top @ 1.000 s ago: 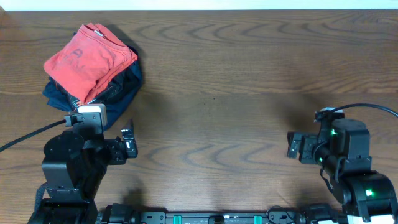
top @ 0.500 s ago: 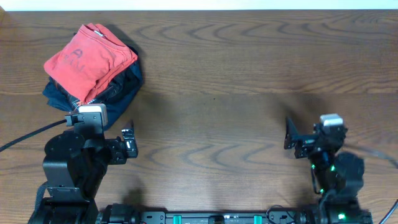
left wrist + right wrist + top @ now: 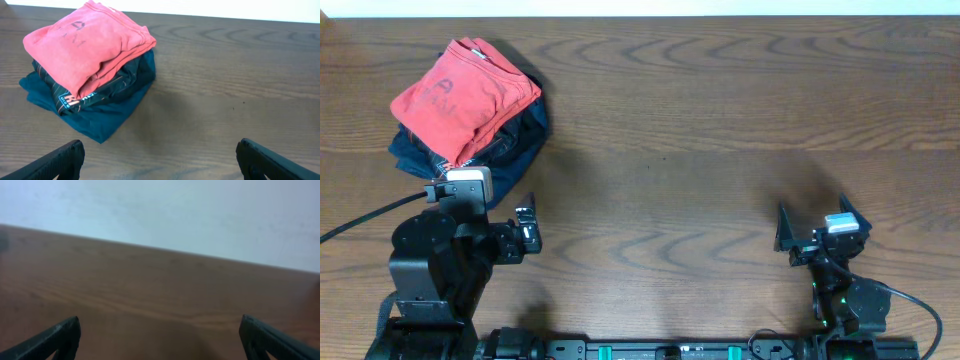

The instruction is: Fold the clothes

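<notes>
Near edge: left tool (image 3: 527,230) spread wide, empty; right tool (image 3: 816,225) same. Shirt (image 3: 460,95) sits folded on the navy garment (image 3: 520,140) at the desk's (image 3: 700,120) far-left corner. Fold looks done to me, nothing obvious left. Versus a second ago: right arm turned its tool nearly in place, rest unchanged.

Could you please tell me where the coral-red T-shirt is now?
In the overhead view, the folded coral-red cotton T-shirt lies far left, stacked on a dark navy garment, just beyond the left gripper.
</notes>
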